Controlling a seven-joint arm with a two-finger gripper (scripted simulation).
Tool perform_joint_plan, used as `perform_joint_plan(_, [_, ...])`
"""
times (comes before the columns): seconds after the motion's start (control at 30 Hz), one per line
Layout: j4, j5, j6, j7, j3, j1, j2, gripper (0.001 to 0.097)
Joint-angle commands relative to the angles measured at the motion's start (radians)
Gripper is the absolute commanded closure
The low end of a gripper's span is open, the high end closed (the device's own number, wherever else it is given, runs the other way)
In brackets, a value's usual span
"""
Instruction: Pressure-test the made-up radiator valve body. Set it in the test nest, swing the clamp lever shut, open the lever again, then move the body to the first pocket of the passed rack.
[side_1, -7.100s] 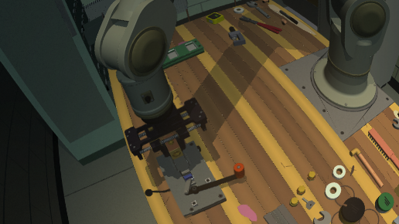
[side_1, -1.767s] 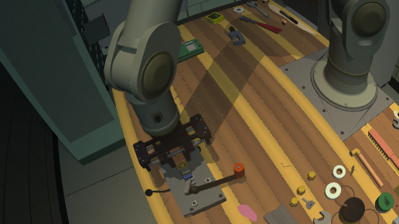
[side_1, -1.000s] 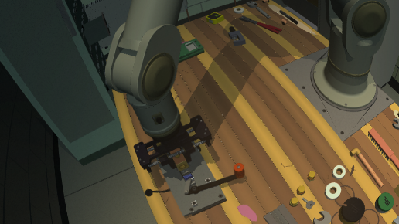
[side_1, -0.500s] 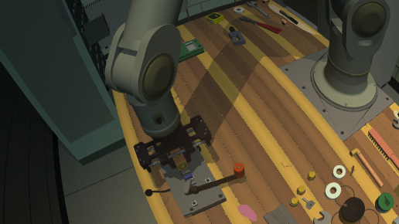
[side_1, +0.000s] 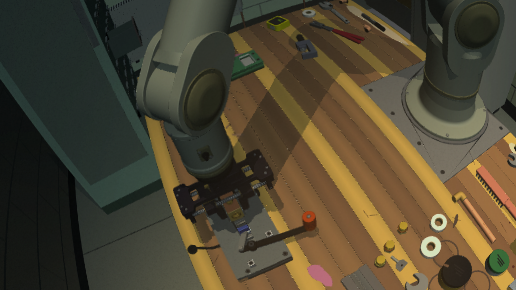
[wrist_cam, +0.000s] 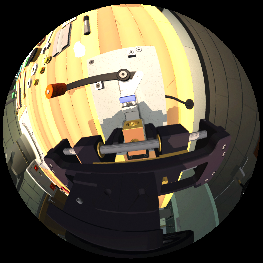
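Note:
The brass valve body (wrist_cam: 133, 138) (side_1: 235, 214) sits in the test nest on the grey fixture plate (side_1: 250, 242) (wrist_cam: 127, 87) at the near end of the bench. My gripper (wrist_cam: 130, 146) (side_1: 231, 207) is right over it, fingers on either side, and it is open, holding nothing. The clamp lever (side_1: 280, 235) (wrist_cam: 87, 81) with its orange knob (side_1: 308, 219) (wrist_cam: 55, 90) is swung out away from the nest. A blue pad (wrist_cam: 128, 100) lies just beyond the body.
The slotted grey rack (side_1: 362, 279) lies at the near edge of the bench. Washers (side_1: 431, 246), brass nuts (side_1: 389, 246) and a black cap (side_1: 455, 271) lie to the right. A black cable with a knob (side_1: 192, 248) runs off the fixture's left side. A second robot base (side_1: 445, 107) stands far right.

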Motion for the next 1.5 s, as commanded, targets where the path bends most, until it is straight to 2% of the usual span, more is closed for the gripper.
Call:
perform_joint_plan(0.0, [0.000,0.000,0.000,0.000,0.000,0.000,0.000,0.0501])
perform_joint_plan(0.17, [0.000,0.000,0.000,0.000,0.000,0.000,0.000,0.0406])
perform_joint_plan(0.73, [-0.001,-0.002,0.003,0.002,-0.002,0.001,-0.003,0.0406])
perform_joint_plan(1.47, [-0.007,-0.033,0.043,0.027,-0.030,0.022,-0.039,0.0406])
